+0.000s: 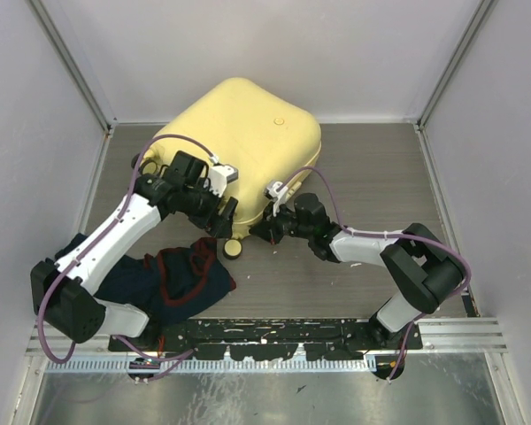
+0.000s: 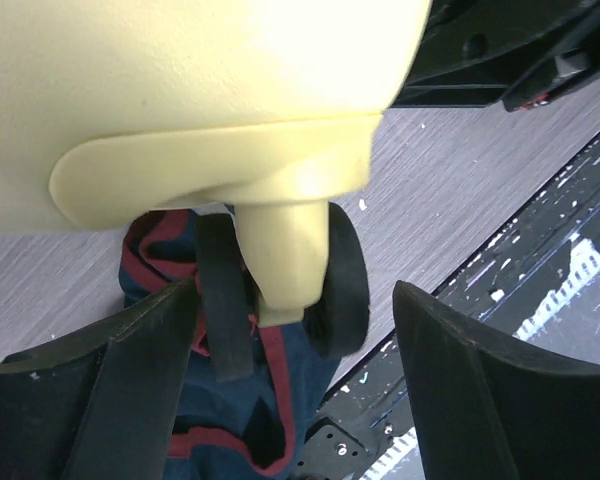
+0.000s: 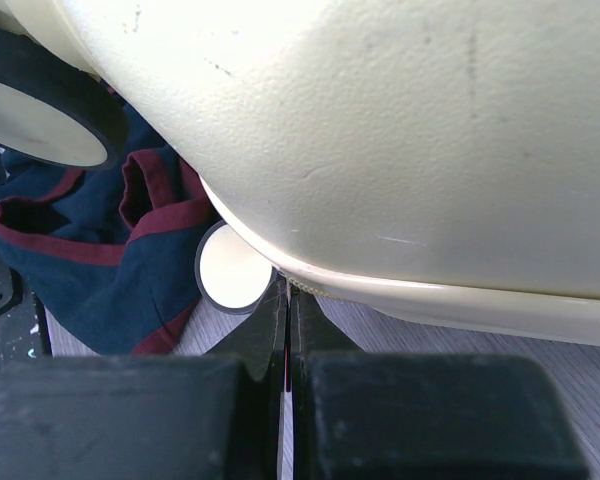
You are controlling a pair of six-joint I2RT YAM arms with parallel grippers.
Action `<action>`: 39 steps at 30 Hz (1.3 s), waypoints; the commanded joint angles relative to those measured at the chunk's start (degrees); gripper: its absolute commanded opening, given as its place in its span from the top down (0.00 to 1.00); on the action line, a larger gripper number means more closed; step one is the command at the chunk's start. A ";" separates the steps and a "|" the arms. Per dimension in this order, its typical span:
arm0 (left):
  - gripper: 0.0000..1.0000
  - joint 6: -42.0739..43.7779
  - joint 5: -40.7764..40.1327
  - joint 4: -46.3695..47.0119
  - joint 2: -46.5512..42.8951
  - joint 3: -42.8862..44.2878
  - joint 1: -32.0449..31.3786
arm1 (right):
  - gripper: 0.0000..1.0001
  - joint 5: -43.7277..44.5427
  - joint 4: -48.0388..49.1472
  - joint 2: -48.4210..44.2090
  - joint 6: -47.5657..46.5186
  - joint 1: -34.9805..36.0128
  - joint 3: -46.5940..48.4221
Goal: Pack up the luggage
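One luggage (image 1: 248, 133) is seen, closed and laid flat toward the far side of the table (image 1: 380, 177). One navy garment (image 1: 181, 279) with red trim is spread by its near-left corner and is partly covered by the left arm. Two grippers are counted. The left gripper (image 2: 292, 300) is held spread, with a black wheel (image 2: 345, 280) between its fingers. The right gripper (image 3: 288, 300) is pressed together, its tips set at the luggage's lower rim. Two wheel discs are shown in the right wrist view, one cut off by the frame. The luggage's interior is hidden.
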 commanded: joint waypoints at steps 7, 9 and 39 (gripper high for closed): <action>0.66 3.65 -3.22 0.90 1.10 1.54 -0.82 | 0.99 6.25 5.75 -3.67 -1.07 -1.38 1.60; 0.81 4.33 -3.54 0.08 0.91 1.15 -0.82 | 0.99 5.93 4.80 -4.57 -1.11 -2.63 1.35; 1.00 25.62 2.85 -8.37 -2.51 -2.92 -0.87 | 0.99 -4.08 -6.31 -10.97 -13.70 -34.61 -1.99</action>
